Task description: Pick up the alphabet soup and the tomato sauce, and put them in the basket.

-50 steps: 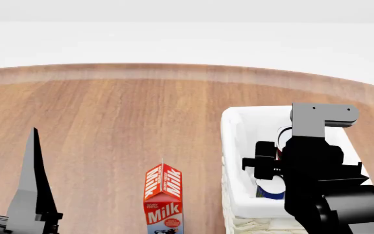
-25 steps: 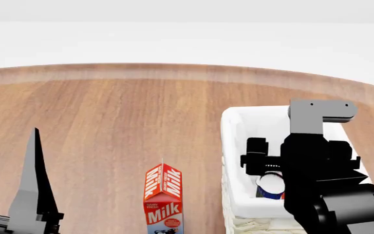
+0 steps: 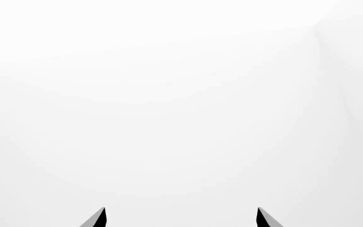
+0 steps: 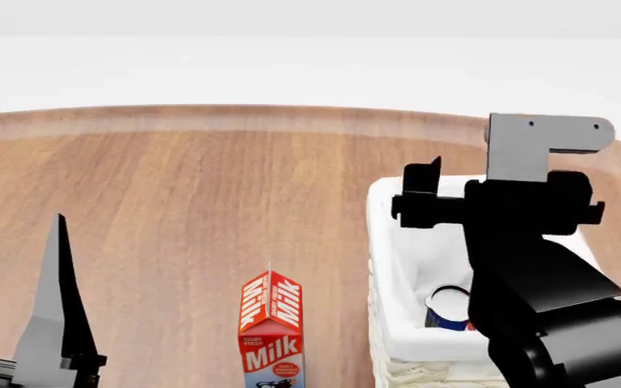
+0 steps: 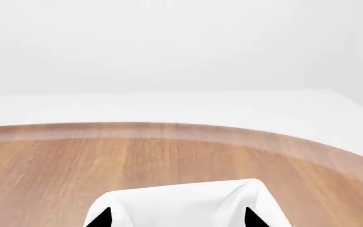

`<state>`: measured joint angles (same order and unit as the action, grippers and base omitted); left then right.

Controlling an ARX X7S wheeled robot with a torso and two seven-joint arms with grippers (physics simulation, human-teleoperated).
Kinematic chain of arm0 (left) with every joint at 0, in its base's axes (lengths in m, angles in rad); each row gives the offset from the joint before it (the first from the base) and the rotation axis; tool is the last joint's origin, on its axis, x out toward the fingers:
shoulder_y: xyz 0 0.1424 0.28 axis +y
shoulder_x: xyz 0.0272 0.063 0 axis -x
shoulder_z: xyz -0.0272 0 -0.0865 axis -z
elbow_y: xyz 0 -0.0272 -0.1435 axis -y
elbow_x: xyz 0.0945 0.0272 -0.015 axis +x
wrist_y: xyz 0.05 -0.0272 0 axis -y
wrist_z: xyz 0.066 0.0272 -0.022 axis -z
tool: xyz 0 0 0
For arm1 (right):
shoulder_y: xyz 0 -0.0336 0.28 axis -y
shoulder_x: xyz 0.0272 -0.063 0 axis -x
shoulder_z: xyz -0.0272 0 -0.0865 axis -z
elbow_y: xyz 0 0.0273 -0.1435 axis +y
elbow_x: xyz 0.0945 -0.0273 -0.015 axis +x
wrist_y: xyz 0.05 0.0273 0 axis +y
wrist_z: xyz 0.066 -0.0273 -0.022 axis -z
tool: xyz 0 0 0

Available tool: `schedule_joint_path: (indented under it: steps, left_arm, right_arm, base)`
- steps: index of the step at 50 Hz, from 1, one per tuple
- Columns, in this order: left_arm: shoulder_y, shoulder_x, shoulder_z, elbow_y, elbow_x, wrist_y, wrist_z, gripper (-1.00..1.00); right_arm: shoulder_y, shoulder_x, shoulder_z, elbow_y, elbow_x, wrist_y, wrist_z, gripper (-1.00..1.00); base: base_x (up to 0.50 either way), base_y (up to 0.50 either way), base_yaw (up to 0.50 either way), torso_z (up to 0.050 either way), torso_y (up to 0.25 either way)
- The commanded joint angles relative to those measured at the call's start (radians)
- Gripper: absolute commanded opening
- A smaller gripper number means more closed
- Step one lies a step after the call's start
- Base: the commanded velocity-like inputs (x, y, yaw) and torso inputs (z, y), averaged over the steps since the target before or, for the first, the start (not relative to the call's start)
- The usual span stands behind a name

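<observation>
The whitish basket (image 4: 382,242) with white lining stands at the table's right. The alphabet soup (image 4: 449,308), a blue-labelled can with a silvery top, lies inside it near the front. Only a bit of the red tomato sauce can shows beside it; my right arm covers much of the basket's inside. My right gripper (image 4: 494,204) hangs open and empty above the basket. In the right wrist view its gripper (image 5: 176,218) is spread over the basket's far rim (image 5: 181,196). My left gripper (image 4: 61,319) is low at the front left, open and empty (image 3: 181,219), facing blank white.
A red and white milk carton (image 4: 272,331) stands upright at the front middle, left of the basket. The round wooden table (image 4: 203,186) stretches away behind it to a curved far edge, with a white floor beyond.
My right gripper has risen up and away out of the basket, empty. The blue can stays inside. The left arm and the milk carton have not moved.
</observation>
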<state>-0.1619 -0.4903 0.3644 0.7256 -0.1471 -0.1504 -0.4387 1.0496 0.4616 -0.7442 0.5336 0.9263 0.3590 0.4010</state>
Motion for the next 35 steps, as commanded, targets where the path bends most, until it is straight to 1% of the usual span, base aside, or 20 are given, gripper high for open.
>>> schedule_joint_path:
  steps: [1, 15, 17, 18, 21, 23, 31, 33, 34, 35]
  left_arm:
    - [0.002, 0.0, 0.002, -0.004, 0.001, 0.007, -0.002, 1.0]
    - [-0.009, -0.002, 0.007, 0.004, -0.001, -0.004, 0.0, 1.0]
    - [-0.01, -0.002, 0.007, 0.006, -0.002, -0.007, -0.001, 1.0]
    - [-0.012, -0.002, 0.008, 0.011, 0.0, -0.014, -0.002, 1.0]
    - [-0.01, -0.005, 0.005, 0.017, -0.002, -0.015, -0.004, 1.0]
    - [-0.008, -0.007, 0.004, 0.017, -0.002, -0.016, -0.004, 1.0]
    - [-0.007, -0.007, 0.007, 0.013, -0.001, -0.009, -0.004, 1.0]
    - [-0.008, -0.006, 0.008, 0.011, -0.003, -0.009, -0.004, 1.0]
    - [-0.01, -0.006, 0.01, 0.013, -0.001, -0.012, -0.004, 1.0]
    - [-0.01, -0.006, 0.011, 0.015, -0.001, -0.013, -0.004, 1.0]
  right_arm:
    - [-0.023, 0.022, 0.036, -0.112, -0.022, -0.119, 0.01, 1.0]
    - [-0.068, 0.042, 0.123, -0.241, -0.004, -0.264, 0.039, 1.0]
    - [-0.072, 0.041, 0.129, -0.249, -0.01, -0.279, 0.054, 1.0]
    - [-0.064, 0.035, 0.129, -0.231, 0.003, -0.259, 0.057, 1.0]
    - [-0.073, 0.041, 0.132, -0.262, 0.003, -0.268, 0.06, 1.0]
    - [-0.095, 0.042, 0.143, -0.287, -0.004, -0.312, 0.053, 1.0]
    - [-0.121, 0.08, 0.183, -0.407, -0.001, -0.359, 0.089, 1.0]
    - [-0.138, 0.079, 0.203, -0.41, -0.022, -0.401, 0.115, 1.0]
    - [-0.162, 0.082, 0.208, -0.421, -0.063, -0.447, 0.13, 1.0]
    - [-0.181, 0.077, 0.213, -0.418, -0.063, -0.472, 0.118, 1.0]
  base:
    - [0.0, 0.0, 0.0, 0.0, 0.0]
    - [0.0, 0.0, 0.0, 0.0, 0.0]
    - [0.0, 0.0, 0.0, 0.0, 0.0]
    - [0.0, 0.0, 0.0, 0.0, 0.0]
    - [0.0, 0.0, 0.0, 0.0, 0.0]
    - [0.0, 0.0, 0.0, 0.0, 0.0]
    - [0.0, 0.0, 0.0, 0.0, 0.0]
    - [0.0, 0.0, 0.0, 0.0, 0.0]
    - [0.0, 0.0, 0.0, 0.0, 0.0]
    - [0.0, 0.0, 0.0, 0.0, 0.0]
